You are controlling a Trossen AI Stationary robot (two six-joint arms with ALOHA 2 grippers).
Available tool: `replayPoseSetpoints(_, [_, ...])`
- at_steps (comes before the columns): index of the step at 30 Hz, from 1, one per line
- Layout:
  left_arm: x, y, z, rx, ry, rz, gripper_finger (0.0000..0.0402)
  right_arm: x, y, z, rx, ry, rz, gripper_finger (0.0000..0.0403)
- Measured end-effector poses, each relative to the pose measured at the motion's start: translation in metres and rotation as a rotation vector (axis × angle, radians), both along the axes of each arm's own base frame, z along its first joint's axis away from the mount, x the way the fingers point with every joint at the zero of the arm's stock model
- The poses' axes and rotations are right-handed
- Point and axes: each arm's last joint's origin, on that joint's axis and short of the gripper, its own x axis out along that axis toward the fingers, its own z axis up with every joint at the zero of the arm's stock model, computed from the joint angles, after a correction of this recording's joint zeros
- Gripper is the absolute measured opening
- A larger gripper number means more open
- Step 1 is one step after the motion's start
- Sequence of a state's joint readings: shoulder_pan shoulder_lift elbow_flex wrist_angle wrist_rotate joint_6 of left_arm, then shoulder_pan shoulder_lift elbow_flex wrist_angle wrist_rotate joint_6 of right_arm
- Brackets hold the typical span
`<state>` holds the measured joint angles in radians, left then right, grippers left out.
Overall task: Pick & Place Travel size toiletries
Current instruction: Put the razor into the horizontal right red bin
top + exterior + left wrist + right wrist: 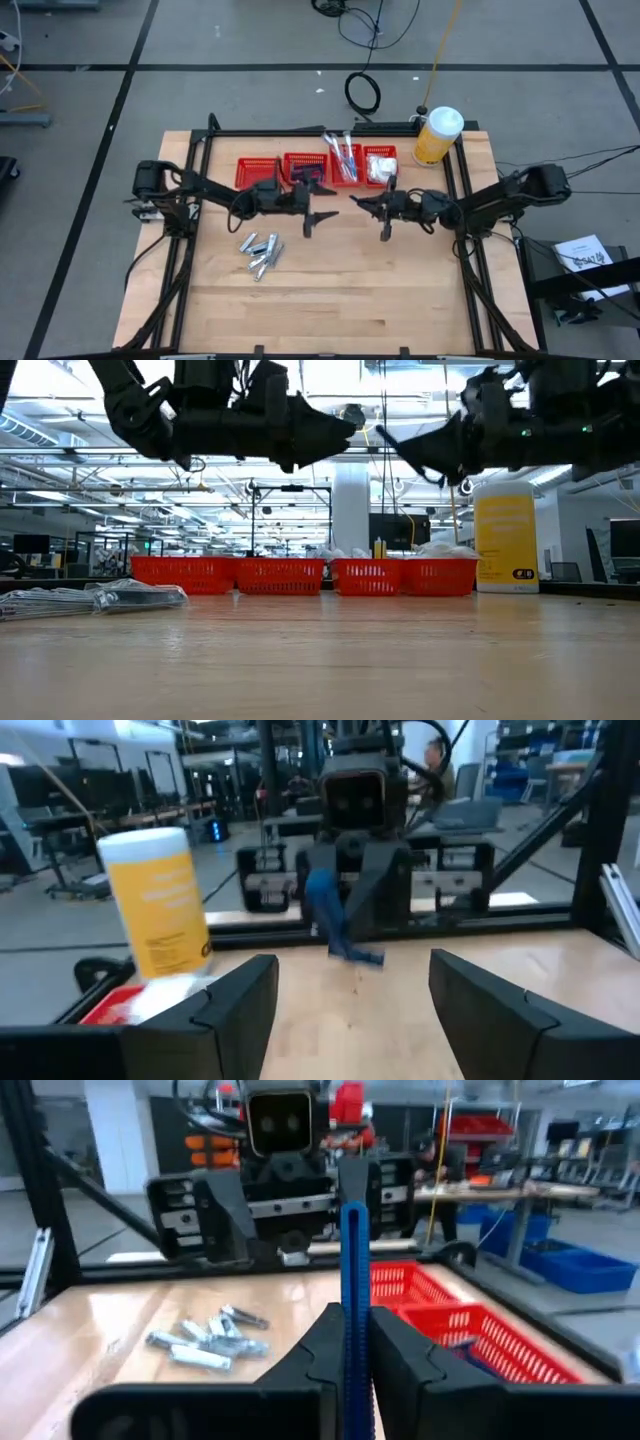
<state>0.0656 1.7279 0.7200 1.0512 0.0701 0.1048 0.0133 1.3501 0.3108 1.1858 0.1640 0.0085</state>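
High view: the left gripper (318,214) and right gripper (384,215) hover mid-table facing each other, with silvery nail clippers lying loose near the left arm and red baskets (318,168) along the far edge. Left wrist view: the left fingers (235,1010) stand apart, empty. Right wrist view: the right fingers (315,1350) are clamped on an upright dark-blue stick (354,1295).

Pale wood table (400,270), somewhat glossy
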Motion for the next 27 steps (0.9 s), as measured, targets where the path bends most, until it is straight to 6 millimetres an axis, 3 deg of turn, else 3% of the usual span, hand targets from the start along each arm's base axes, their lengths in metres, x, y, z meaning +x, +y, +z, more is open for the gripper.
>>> replayPoseSetpoints(8, [0.026,-0.002,-0.006,-0.011,-0.033,-0.01,0.0244,0.022,0.003,-0.004,0.002,0.027,0.073,0.002])
replayPoseSetpoints(18, [0.028,-0.002,-0.009,0.018,-0.003,-0.018,0.0234,0.025,0.003,-0.006,0.001,0.037,0.091,0.002])
replayPoseSetpoints(22, [0.028,-0.002,-0.011,0.028,0.014,-0.018,0.0187,0.025,0.003,-0.006,0.001,0.036,0.09,0.002])
replayPoseSetpoints(27, [0.028,-0.001,-0.011,0.034,0.012,-0.088,0.0087,0.025,0.003,-0.007,0.001,0.041,0.094,0.002])
